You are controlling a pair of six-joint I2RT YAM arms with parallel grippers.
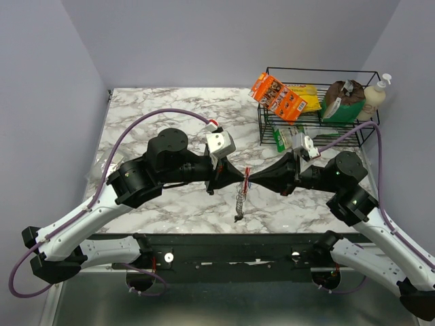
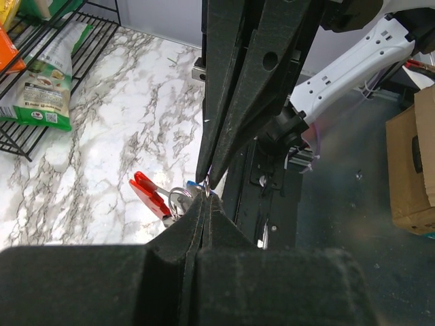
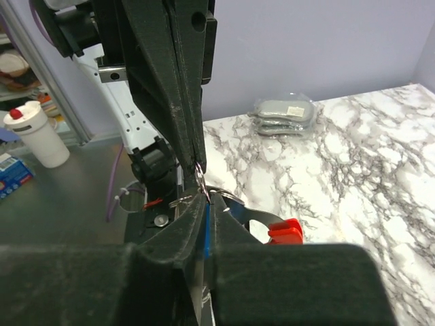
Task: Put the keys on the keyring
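Both grippers meet tip to tip above the middle of the table. My left gripper (image 1: 239, 178) is shut on the keyring's thin wire ring (image 3: 201, 178). The keyring's red curved piece (image 1: 247, 175) shows beside the tips, also in the left wrist view (image 2: 149, 193) and the right wrist view (image 3: 285, 231). Its grey chain (image 1: 238, 202) hangs in the air above the marble. My right gripper (image 1: 253, 179) is shut on the blue-headed key (image 3: 206, 234), whose blue edge shows between the jaws, pressed against the ring. Another silver ring (image 2: 180, 198) sits by the tips. Other keys are hidden.
A black wire rack (image 1: 319, 102) at the back right holds snack packs and a pump bottle (image 1: 376, 95). A clear packet (image 1: 109, 163) lies at the table's left edge. Grey pouches (image 3: 282, 115) lie on the marble. A cardboard box (image 2: 411, 170) stands off the table.
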